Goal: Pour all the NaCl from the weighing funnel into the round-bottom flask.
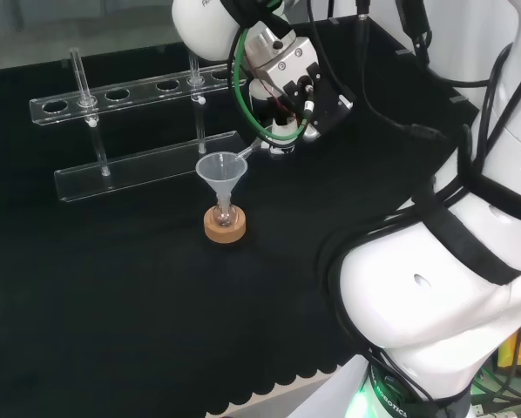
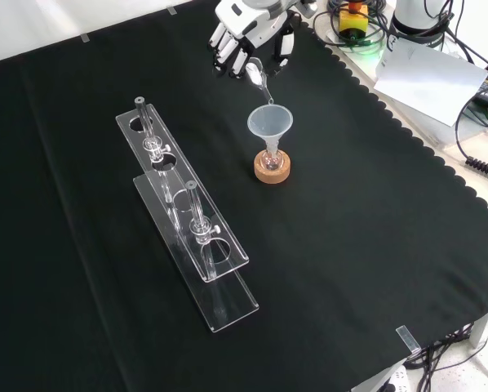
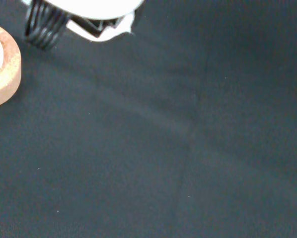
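- The hand (image 2: pixel 246 39) sits at the top of the front view, fingers curled round the weighing funnel (image 2: pixel 259 79), pinching it up at its wide end.
- The weighing funnel is tilted, its narrow spout pointing down and away from the hand, with the tip right at the rim of the clear plastic funnel (image 2: pixel 269 124). Can't tell if the tip actually touches the rim or just hangs over it.
- In the head view the same thing shows from behind: the hand (image 1: pixel 288 85) is up and to the right of the plastic funnel (image 1: pixel 221 171), and the weighing funnel (image 1: pixel 253 148) reaches from under the hand down to the funnel's edge.
- The plastic funnel stands upright in the neck of the little round-bottom flask (image 2: pixel 271 158), just below the hand in the front view.
- The flask sits on a cork ring (image 2: pixel 272 171), and the ring shows up close at the edge of the wrist view (image 3: pixel 2 67), with a bit of glass on top.
- Whether any NaCl is in the weighing funnel or the flask is too small to make out.
- Off to the side of the hand, well apart from the flask, there's a clear test tube rack (image 2: pixel 183 212) on the black cloth (image 2: pixel 374 245).
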Tool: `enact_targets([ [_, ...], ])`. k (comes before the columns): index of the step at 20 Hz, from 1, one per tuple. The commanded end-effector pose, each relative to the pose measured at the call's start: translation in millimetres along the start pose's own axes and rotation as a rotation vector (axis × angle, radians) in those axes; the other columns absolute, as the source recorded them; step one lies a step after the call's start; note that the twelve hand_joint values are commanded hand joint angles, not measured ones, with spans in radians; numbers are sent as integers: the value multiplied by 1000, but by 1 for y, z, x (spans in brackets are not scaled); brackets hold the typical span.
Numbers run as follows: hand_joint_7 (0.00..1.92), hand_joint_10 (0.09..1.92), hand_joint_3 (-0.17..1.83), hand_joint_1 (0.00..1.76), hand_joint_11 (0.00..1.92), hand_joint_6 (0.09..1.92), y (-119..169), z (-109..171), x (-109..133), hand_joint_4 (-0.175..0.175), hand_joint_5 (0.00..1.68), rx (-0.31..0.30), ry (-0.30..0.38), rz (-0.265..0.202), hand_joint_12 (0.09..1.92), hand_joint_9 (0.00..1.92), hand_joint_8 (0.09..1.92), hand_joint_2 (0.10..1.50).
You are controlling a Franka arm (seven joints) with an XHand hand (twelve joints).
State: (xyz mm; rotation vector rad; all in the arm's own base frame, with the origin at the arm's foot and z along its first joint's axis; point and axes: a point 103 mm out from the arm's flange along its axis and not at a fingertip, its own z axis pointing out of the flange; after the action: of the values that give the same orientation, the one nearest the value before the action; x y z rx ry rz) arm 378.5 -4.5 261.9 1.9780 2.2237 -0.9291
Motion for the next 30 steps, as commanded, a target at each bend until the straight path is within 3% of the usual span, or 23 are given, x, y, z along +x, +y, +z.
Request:
enact_targets([
  [1, 346, 523, 801, 1095, 556, 949, 2, -3, 3, 175, 1156, 9, -35, 7, 1212, 715, 684, 635],
  [30, 345, 521, 807, 1094, 555, 956, 7, -15, 6, 175, 1153, 24, -146, 30, 1214, 714, 681, 633],
])
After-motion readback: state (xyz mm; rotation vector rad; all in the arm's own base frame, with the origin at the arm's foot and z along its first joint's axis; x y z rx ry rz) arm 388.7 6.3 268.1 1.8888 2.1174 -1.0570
